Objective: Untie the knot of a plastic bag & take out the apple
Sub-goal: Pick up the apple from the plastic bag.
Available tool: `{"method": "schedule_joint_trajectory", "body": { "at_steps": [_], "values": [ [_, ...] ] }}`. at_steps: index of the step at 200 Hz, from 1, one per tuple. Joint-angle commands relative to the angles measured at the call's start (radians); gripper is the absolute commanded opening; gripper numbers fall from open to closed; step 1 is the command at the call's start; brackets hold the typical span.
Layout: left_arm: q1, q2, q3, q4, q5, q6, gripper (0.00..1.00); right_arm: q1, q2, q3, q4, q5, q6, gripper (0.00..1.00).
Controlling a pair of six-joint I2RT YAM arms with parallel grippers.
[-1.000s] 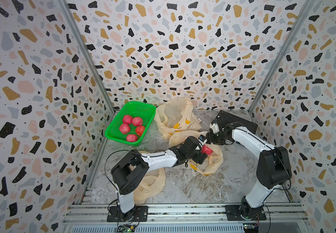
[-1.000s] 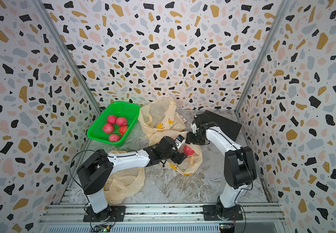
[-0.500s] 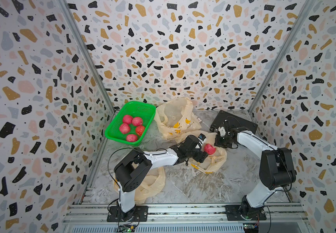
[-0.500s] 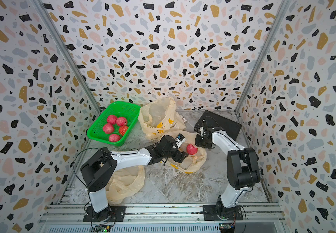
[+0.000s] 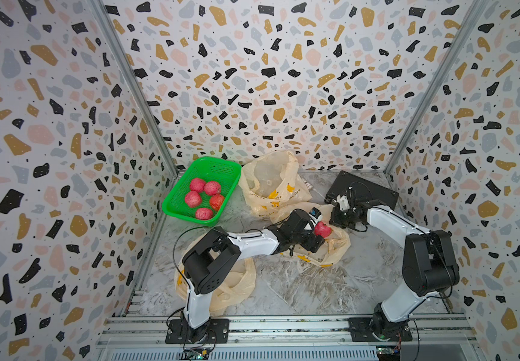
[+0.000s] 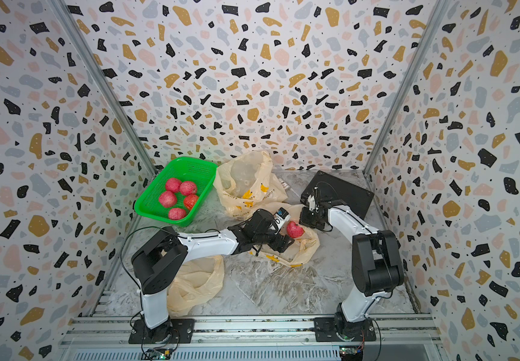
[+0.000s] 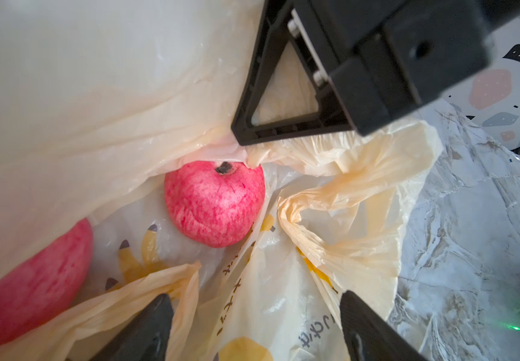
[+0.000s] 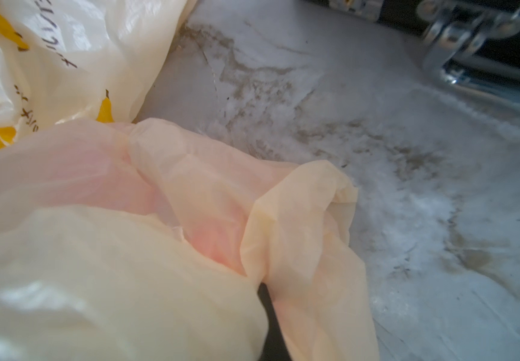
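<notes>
My left claw (image 7: 255,297) stands spread just short of the apple (image 7: 215,203), which lies in the open plastic bag (image 7: 355,193) under the tip of my right claw (image 7: 243,142) – pinching the bag's rim. The bag's dark lettering (image 7: 311,334) beside yellow banana prints (image 7: 146,253) is beyond my reading. The left wrist view bares the apple, the right wrist view – only a pink glow through film.

Speckled terrazzo-pattern walls (image 5: 283,78) close three sides, joined by grey metal corner posts (image 5: 127,67). The worktop (image 5: 299,290) is pale marble-patterned, with aluminium rails (image 5: 283,326) along the front.
</notes>
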Motion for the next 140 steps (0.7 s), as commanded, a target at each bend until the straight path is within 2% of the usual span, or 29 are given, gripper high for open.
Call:
{"method": "schedule_joint_trajectory", "body": {
  "at_steps": [1,57,112,140],
  "values": [
    [0.009,-0.002,0.030,0.032,0.007,-0.004,0.85,-0.004,0.024,0.011,0.025,0.011,0.028,0.00],
    [0.015,0.038,0.061,0.050,0.001,-0.005,0.86,-0.003,0.069,-0.023,-0.009,-0.113,-0.016,0.00],
    [0.034,0.112,0.113,0.040,-0.013,0.001,0.88,0.003,0.027,-0.039,-0.031,-0.143,-0.027,0.00],
    [0.038,0.165,0.156,0.004,-0.010,-0.002,0.80,0.007,0.016,-0.051,-0.027,-0.151,-0.023,0.00]
  ]
}}
